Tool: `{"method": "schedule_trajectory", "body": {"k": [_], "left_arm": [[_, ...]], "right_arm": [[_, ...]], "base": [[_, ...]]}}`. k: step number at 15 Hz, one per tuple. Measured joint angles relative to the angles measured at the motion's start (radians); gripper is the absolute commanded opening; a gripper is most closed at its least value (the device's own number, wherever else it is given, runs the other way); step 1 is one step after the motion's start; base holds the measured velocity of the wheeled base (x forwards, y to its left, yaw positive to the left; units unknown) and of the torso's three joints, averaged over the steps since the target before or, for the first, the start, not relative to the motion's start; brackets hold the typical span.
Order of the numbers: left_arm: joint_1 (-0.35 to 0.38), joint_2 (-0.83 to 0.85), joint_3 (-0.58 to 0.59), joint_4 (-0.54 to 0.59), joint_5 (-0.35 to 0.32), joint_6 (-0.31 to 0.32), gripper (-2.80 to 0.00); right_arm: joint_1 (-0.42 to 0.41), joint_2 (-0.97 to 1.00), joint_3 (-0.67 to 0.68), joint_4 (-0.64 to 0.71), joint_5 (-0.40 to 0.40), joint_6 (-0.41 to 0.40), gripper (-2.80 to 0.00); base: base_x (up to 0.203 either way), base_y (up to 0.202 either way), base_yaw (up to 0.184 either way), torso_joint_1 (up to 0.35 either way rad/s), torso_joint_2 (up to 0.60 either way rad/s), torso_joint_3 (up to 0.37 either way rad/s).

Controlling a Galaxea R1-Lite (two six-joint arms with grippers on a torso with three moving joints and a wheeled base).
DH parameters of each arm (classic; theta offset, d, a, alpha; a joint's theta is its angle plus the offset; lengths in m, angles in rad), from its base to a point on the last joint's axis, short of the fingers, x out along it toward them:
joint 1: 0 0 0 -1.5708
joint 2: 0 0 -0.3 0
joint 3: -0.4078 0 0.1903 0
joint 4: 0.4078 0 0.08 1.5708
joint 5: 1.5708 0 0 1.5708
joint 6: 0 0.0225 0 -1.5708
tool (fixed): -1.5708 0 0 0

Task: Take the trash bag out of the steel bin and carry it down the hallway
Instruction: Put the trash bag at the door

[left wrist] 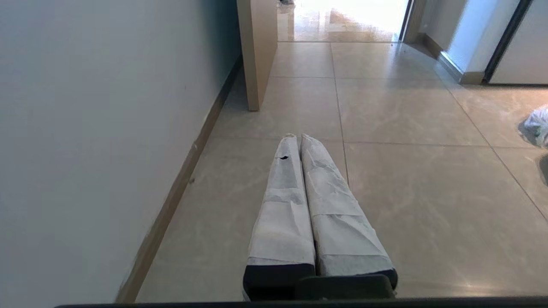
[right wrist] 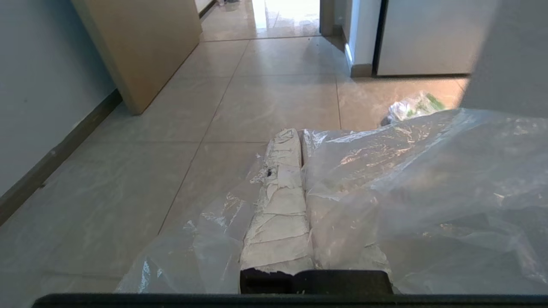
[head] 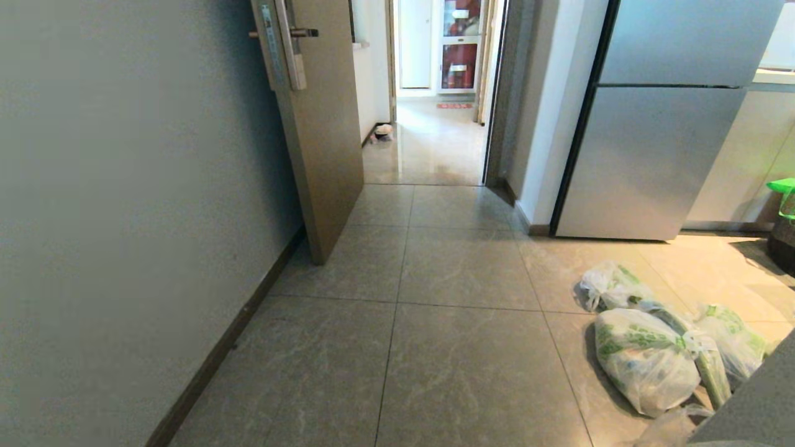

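**Right claw pinches trash bag near kitchen doorway**

Right claw [right wrist: 301,133], in its wrist view, is pressed together on the trash bag [right wrist: 411,179], whose clear plastic drapes over both taped fingers toward 3 o'clock.

Left claw [left wrist: 298,137], in its wrist view, is pressed together and empty above the floor [left wrist: 411,184].

Head view: the hallway [head: 435,139] lies at 12 o'clock past the open door [head: 320,130]; green-printed bags [head: 646,357] sit at 4 o'clock.

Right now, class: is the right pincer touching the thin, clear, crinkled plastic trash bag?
Touching. The right wrist view shows the right pincer shut on the trash bag, film draped over both fingers.
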State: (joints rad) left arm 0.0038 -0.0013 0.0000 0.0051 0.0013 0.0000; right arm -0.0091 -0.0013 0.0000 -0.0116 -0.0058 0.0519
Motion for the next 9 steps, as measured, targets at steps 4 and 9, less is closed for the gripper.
{"method": "schedule_trajectory", "body": {"k": [4,9], "left_arm": [[0.000,0.000,0.000,-0.001,0.000,0.001,-2.80],[0.001,0.000,0.000,-0.001,0.000,0.002,-2.80]], "right_arm": [[0.000,0.000,0.000,0.000,0.000,0.000,-2.80],[0.001,0.000,0.000,0.000,0.000,0.000,-2.80]], "base": [[0.191,0.000,0.001,0.002,0.00,0.001],[0.190,0.000,0.000,0.003,0.00,0.003]]}}
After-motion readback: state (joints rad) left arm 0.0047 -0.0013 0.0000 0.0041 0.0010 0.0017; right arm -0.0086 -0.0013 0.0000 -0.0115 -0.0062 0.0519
